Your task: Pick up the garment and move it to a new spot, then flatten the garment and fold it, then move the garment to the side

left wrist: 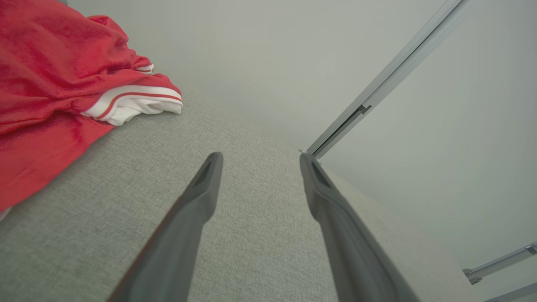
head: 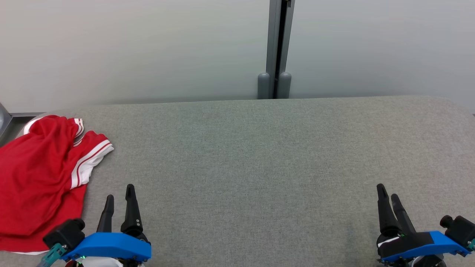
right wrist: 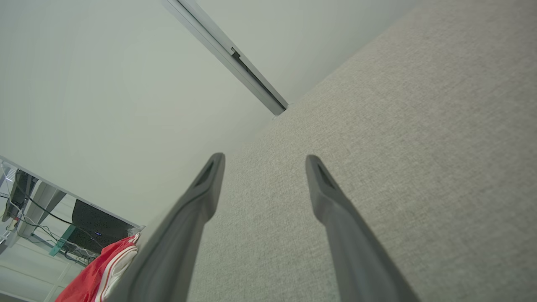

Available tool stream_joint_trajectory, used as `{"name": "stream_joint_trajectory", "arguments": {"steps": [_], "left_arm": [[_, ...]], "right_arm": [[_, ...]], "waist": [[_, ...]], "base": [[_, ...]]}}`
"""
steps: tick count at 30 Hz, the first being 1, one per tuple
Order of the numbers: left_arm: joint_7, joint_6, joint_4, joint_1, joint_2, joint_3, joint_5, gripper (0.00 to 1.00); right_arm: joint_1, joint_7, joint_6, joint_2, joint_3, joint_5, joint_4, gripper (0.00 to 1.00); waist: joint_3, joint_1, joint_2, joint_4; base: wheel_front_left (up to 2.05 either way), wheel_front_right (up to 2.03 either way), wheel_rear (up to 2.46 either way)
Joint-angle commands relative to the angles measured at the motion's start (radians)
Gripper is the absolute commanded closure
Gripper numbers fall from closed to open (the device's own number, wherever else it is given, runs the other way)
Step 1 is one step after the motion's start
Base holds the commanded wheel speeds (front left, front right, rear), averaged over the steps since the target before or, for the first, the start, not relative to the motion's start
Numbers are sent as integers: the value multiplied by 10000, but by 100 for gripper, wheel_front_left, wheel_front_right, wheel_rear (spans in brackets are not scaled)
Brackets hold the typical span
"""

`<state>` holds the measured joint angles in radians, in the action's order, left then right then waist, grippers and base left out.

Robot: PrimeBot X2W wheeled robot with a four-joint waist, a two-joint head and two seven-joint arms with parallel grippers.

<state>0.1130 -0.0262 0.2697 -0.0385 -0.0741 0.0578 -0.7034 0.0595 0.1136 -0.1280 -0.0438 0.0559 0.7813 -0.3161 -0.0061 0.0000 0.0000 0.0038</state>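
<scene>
A red garment [head: 41,174] with white, red-striped sleeve bands lies crumpled at the left end of the grey fabric table [head: 259,167]. It also fills the upper left of the left wrist view as the garment [left wrist: 50,84], and a corner of the garment [right wrist: 100,272] peeks in at the lower left of the right wrist view. My left gripper [head: 119,192] rests at the lower left, just right of the garment's near edge, open and holding nothing. My right gripper [head: 387,191] sits at the lower right, far from the garment, also open and holding nothing.
A pale wall runs behind the table, with a grey vertical post [head: 275,48] at its middle. Past the table's left end, the right wrist view shows a desk frame with cables and a dark box [right wrist: 98,226]. Bare grey fabric stretches between the two grippers.
</scene>
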Motion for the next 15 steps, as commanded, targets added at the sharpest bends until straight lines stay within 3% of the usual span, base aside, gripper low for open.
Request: {"name": "stream_joint_trajectory", "arguments": {"steps": [1,15], "left_arm": [[84,46,-69,-76,-90,73,265,0],[468,120,40,1,-152,371,1789,0]], "right_arm": [[92,74,-28,-73,-29,-236,59,0],[79,463,-28,-80,-174,-1960,126,0]], "waist": [[4,0,0,0],[-11,0,0,33]], "base": [[0,0,0],[0,0,0]]}}
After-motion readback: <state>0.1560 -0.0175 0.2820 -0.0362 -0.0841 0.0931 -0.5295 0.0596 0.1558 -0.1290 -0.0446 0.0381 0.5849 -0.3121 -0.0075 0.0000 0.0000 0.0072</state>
